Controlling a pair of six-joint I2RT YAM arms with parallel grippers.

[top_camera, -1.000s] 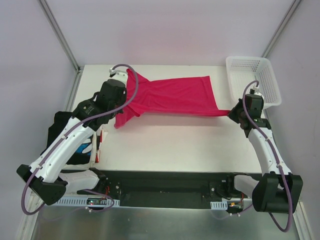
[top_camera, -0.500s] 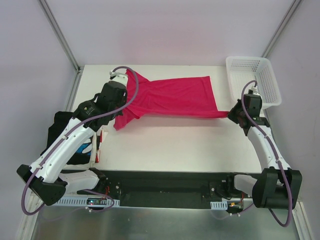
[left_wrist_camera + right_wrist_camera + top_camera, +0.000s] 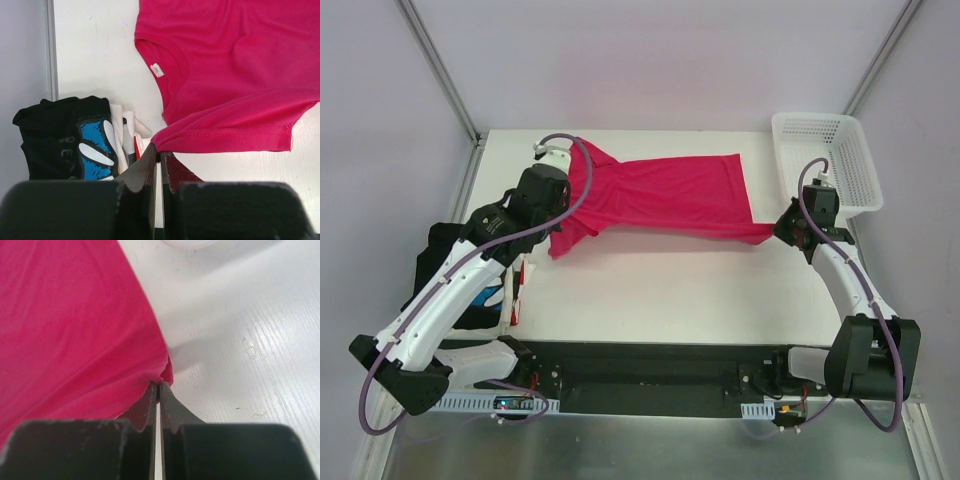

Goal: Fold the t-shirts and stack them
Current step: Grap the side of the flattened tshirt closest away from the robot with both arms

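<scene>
Stretching left-right across the tabletop (image 3: 650, 290), the pink tee (image 3: 660, 195) is clamped at both ends: left pincer (image 3: 159, 156) shut on its sleeve, right pincer (image 3: 159, 386) on a hem corner

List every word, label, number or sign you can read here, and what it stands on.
No text reads clearly.
black t-shirt: faint sideways letters beside the blue-and-white print, too dim to read.
neck label on the crimson-pink t-shirt: too small to read.
</scene>
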